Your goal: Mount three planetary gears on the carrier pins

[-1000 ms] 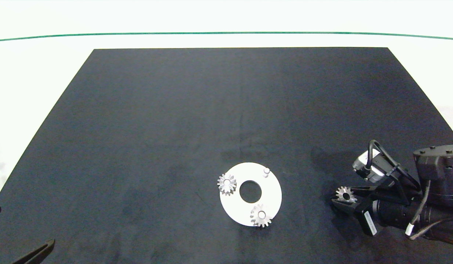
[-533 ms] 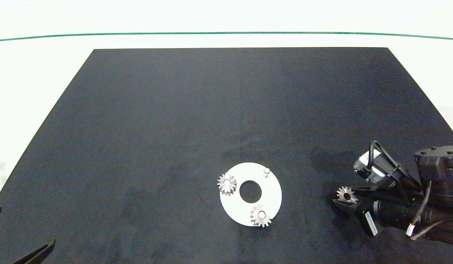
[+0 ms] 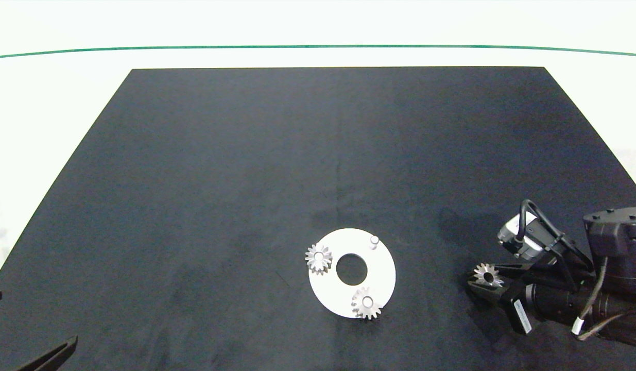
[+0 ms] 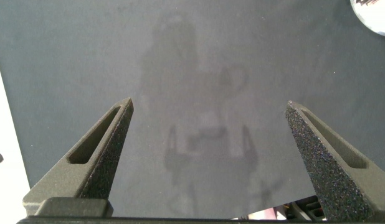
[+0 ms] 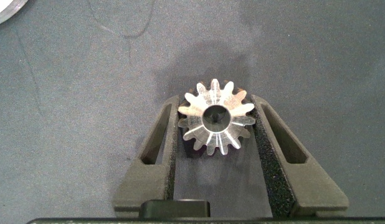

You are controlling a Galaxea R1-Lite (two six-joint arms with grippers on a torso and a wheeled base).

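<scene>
Head view: white disc (image 3: 379, 288) sits on the black mat (image 3: 245, 180), near-centre. Two planetary gears already on carrier pins: one at the disc's 9 o'clock (image 3: 318, 258), one at 5 o'clock (image 3: 366, 303). Third pin (image 3: 374, 241) at 1 o'clock is bare, nothing over it. Third gear (image 3: 486, 274) is off at the disc's 3 o'clock, well apart from it, clamped in the right gripper (image 3: 483, 282). Open mat between that gear and the bare pin, nothing in the path. Left gripper (image 3: 19, 330) parked at the mat's lower left corner, only its finger (image 3: 50, 355) tips showing. Green line (image 3: 318, 47) runs across the white table beyond the mat.

Left wrist view: left gripper (image 4: 210, 112) spread wide, nothing between the fingers (image 4: 99, 155), bare mat below. Edge of the disc (image 4: 373, 12) just shows at one corner.

Right wrist view: right gripper (image 5: 215, 102) clenched on the gear (image 5: 215, 116), both fingers (image 5: 276, 143) pressed against the teeth on opposite sides, bore facing the camera. Gear's shadow lies on the mat beside it. Sliver of the disc (image 5: 5, 9) at a corner.
</scene>
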